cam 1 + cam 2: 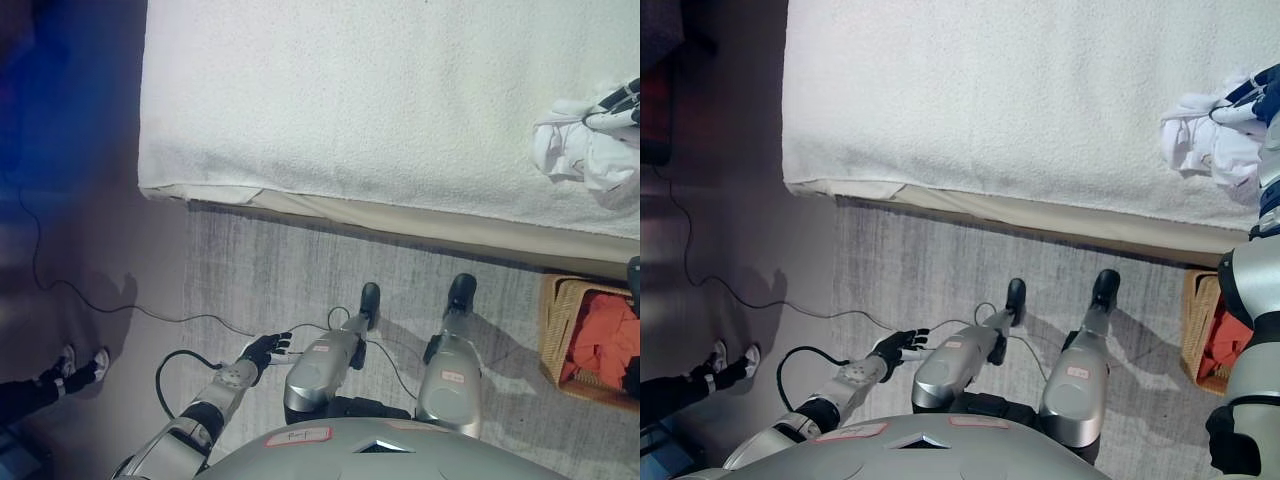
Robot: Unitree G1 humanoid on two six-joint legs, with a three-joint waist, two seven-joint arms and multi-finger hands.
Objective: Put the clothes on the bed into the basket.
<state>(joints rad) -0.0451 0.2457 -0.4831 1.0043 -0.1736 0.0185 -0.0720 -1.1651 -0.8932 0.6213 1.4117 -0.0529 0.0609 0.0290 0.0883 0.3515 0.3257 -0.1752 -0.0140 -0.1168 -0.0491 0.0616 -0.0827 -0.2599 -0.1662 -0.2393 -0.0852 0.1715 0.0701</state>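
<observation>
Crumpled white garment [585, 150] bunched near the right edge of the white-covered bed [380, 100], woven wicker basket [560, 335] on the grey floor below, red-orange clothing [602, 335] heaped inside

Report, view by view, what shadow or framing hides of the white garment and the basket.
Left eye view: white garment evenly lit, right hand over its top corner; wicker basket cut by the frame edge. Right eye view: the right arm covers most of the basket; shadow under the bed edge.
</observation>
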